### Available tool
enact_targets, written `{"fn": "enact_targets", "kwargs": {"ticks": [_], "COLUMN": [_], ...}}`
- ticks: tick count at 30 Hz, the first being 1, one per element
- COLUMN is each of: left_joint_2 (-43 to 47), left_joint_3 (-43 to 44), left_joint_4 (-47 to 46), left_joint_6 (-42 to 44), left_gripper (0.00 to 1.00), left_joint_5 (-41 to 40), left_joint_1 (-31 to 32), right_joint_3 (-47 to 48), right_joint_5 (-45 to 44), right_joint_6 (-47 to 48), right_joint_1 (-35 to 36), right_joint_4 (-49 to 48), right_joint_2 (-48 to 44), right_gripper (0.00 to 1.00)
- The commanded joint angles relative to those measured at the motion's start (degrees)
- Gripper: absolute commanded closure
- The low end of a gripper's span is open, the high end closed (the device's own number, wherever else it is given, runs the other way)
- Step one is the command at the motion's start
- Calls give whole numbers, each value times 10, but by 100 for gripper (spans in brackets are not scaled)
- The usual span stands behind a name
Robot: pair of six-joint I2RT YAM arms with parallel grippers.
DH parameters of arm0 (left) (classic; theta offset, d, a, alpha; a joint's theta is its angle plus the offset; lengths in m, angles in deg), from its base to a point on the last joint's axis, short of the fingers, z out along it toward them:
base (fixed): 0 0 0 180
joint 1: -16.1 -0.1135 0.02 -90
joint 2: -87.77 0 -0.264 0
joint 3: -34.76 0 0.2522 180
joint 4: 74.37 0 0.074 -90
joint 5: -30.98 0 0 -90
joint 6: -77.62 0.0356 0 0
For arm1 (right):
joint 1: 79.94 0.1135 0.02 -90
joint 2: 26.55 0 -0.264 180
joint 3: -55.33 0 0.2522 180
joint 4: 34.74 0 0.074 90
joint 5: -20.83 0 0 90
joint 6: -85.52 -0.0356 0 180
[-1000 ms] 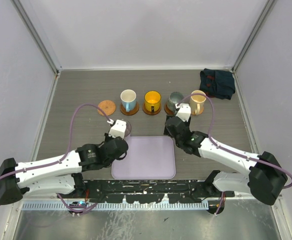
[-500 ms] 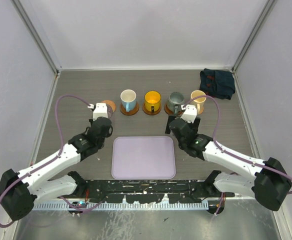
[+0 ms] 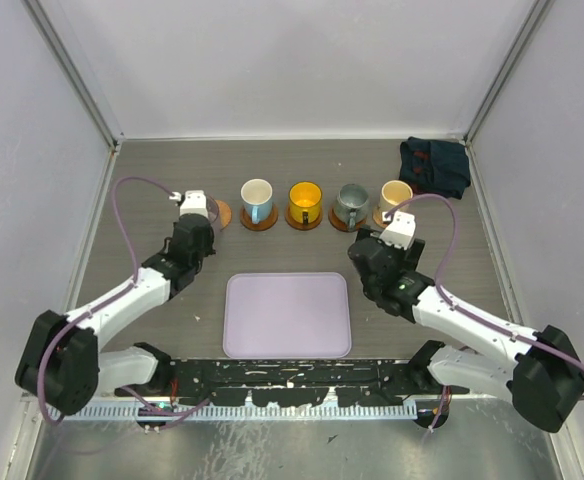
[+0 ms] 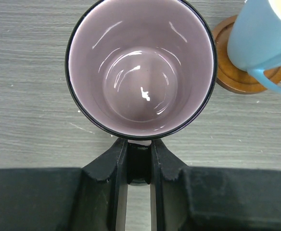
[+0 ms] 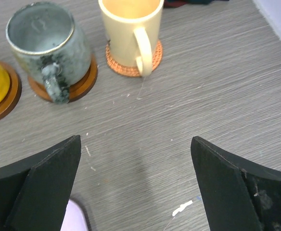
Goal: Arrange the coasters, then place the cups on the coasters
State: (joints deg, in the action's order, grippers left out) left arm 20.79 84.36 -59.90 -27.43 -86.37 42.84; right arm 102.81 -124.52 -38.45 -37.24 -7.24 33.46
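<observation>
**Inspector:** State of the left gripper (image 4: 139, 161)?

**Assistant:** Clenched on the handle of the purple cup (image 4: 140, 72). The handle sat pinched between the two fingers (image 4: 107, 171). The cup body stood just beyond their tips, upright, mouth towards the wrist camera.

**Inspector:** And where was that cup?

**Assistant:** At the left end of the row, over the leftmost coaster (image 3: 222, 212) (only its right edge showed from above). Whether the base touched it, I could not tell. The light blue cup (image 4: 265, 33) stood just beside, on its own wooden coaster (image 4: 232, 74).

**Inspector:** The right gripper (image 5: 135, 187)?

**Assistant:** Released, jaws spread wide and holding nothing. The cream cup (image 5: 131, 26) stood on a woven coaster (image 5: 154, 57) well beyond the fingertips, apart from them. The grey-green cup (image 5: 44, 38) stood left of it on a brown coaster (image 5: 85, 79). Only bare table (image 5: 203, 96) lay between the fingers.
</observation>
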Motion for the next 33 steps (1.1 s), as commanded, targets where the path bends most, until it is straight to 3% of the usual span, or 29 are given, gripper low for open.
{"fn": "enact_targets", "kwargs": {"ticks": [1, 11, 33], "left_joint_2": [-34, -139, -197], "left_joint_3": [27, 75, 101], "left_joint_4": [-159, -218, -232], "left_joint_6": [29, 54, 65], "left_gripper": [100, 100, 100], "left_joint_5": [36, 74, 81], "left_joint_1": [-28, -52, -78], "right_joint_3": [-11, -34, -31], "right_joint_5": [-63, -73, -60], "right_joint_6": [24, 29, 23], "right_joint_1": [-6, -14, -17], "right_joint_4": [-41, -73, -72], "right_joint_2": [-30, -50, -39], "right_gripper": [0, 0, 0]}}
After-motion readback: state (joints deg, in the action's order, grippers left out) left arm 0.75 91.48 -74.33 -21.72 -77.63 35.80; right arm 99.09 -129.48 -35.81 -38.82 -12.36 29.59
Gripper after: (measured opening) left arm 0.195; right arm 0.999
